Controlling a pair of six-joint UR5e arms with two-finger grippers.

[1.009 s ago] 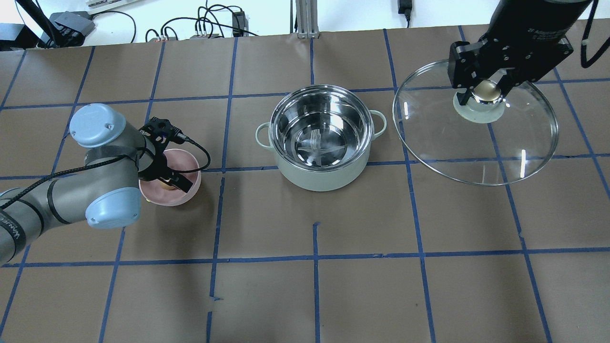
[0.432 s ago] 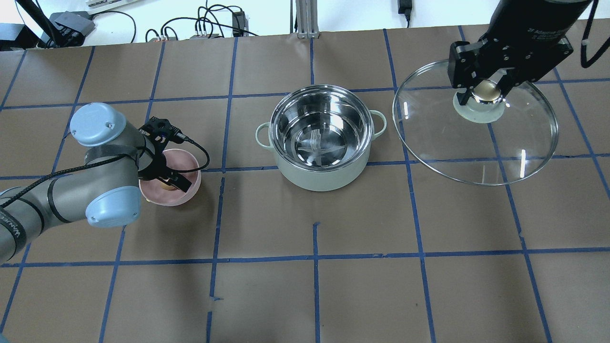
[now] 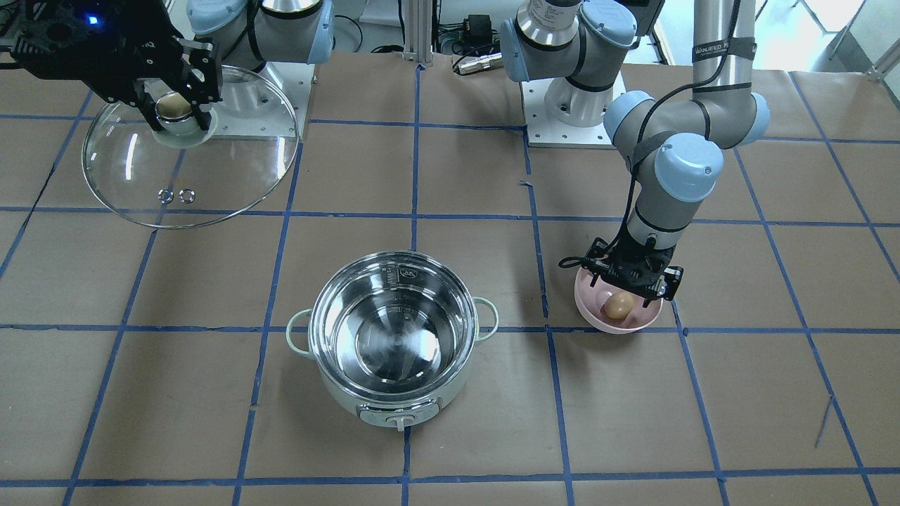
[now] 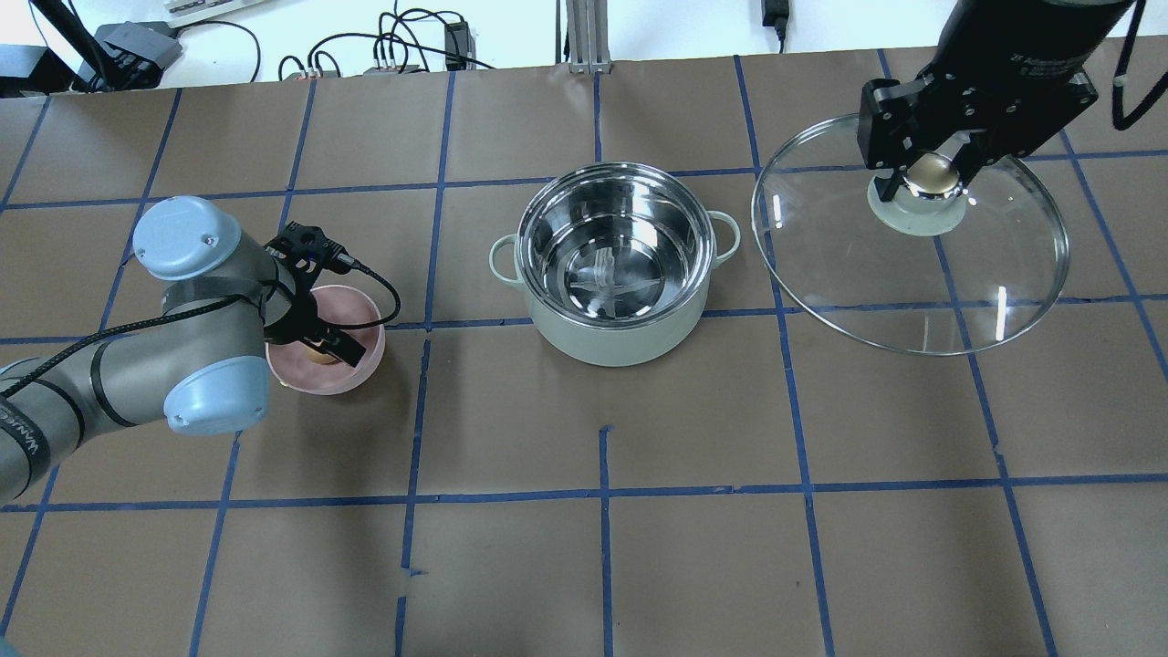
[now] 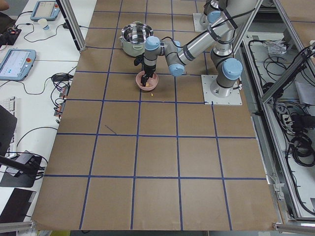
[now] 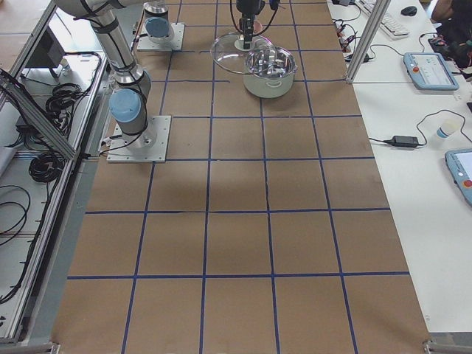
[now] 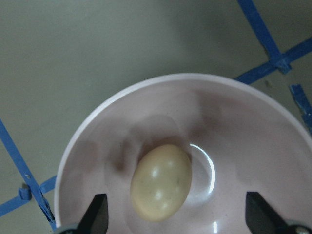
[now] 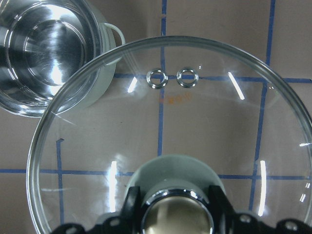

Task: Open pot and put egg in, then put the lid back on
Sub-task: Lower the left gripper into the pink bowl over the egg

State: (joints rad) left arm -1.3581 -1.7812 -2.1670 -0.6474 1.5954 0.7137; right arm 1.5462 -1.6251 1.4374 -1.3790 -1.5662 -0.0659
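The mint-green pot [image 4: 613,274] [image 3: 394,351] stands open at the table's middle, its steel inside empty. My right gripper [image 4: 931,173] [image 3: 176,105] is shut on the lid's knob and holds the glass lid [image 4: 967,274] [image 3: 211,176] [image 8: 195,122] in the air to the pot's right. The light-brown egg [image 3: 618,306] [image 7: 161,182] lies in the pink bowl [image 3: 594,306] [image 4: 351,379]. My left gripper [image 3: 629,299] [image 7: 175,219] is open, low inside the bowl, one finger on each side of the egg, apart from it.
The pink bowl [image 7: 243,126] sits on the brown paper with blue tape lines, left of the pot in the overhead view. Cables and boxes [image 4: 401,50] lie past the table's far edge. The arm bases [image 3: 562,112] stand at the robot's side.
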